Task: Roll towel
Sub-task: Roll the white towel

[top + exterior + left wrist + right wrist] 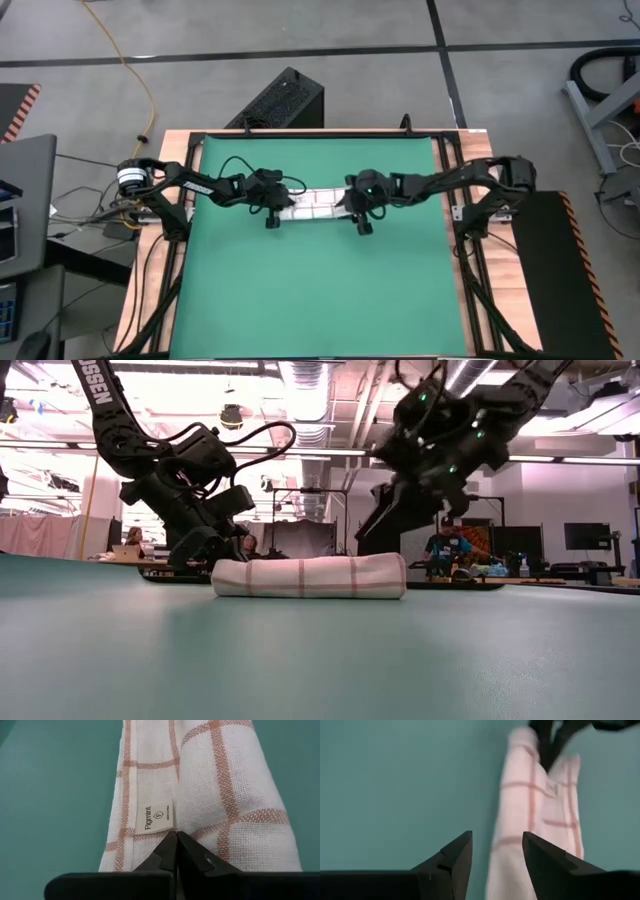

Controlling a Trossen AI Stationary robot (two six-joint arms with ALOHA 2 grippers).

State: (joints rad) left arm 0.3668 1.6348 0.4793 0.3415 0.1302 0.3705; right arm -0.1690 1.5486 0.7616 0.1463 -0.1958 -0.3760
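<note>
left gripper [176, 840] touches towel's [220, 795] "figmint" label [155, 815]

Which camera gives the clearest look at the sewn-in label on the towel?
The left wrist view: the label lies flat on the towel just beyond the shut left gripper, its print facing the camera. The high and low views show the rolled towel but no label; in the right wrist view I cannot make one out.
</note>
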